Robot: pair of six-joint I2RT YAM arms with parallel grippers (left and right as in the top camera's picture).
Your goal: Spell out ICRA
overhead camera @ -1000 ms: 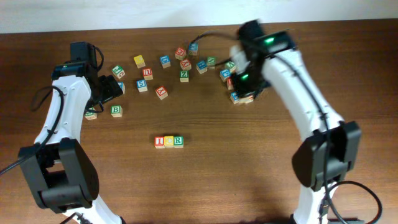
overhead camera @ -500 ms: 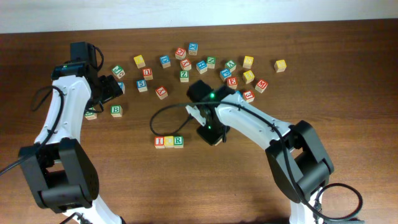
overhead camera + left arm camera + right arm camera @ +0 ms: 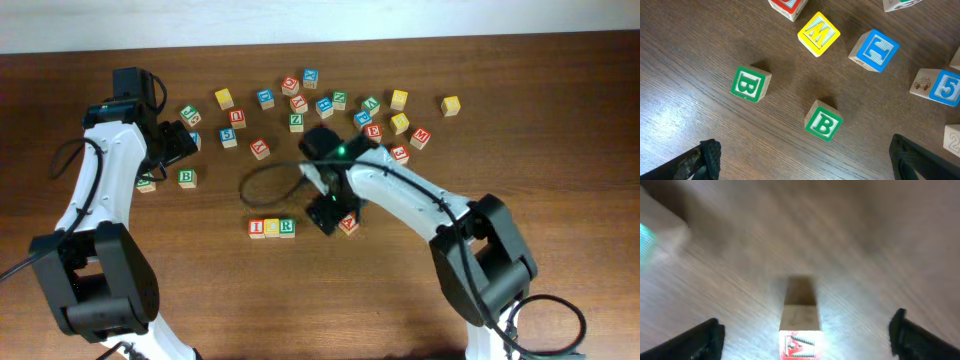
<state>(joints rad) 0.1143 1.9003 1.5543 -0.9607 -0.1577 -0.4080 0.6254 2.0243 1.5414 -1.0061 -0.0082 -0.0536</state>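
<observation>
Overhead, the I-C-R row [image 3: 272,227] sits at lower centre of the wooden surface [image 3: 200,300]. Just right of it the right pincer [image 3: 325,214] hides part of the gap. A tilted red block [image 3: 348,224] lies beside it, apart from the row, its letter too small to read. The right arm [image 3: 420,195] reaches in from lower right, elbow bent. The left arm [image 3: 100,170] arcs up the left edge, the left pincer [image 3: 182,142] beside loose blocks [image 3: 237,117]. In the left wrist view the fingers [image 3: 702,160], cut off at the bottom corners, are spread wide and empty above two green B blocks [image 3: 823,123]. The right wrist view is blurred: the red block stands free between widely parted fingers [image 3: 910,335], its face clipped by the bottom edge.
</observation>
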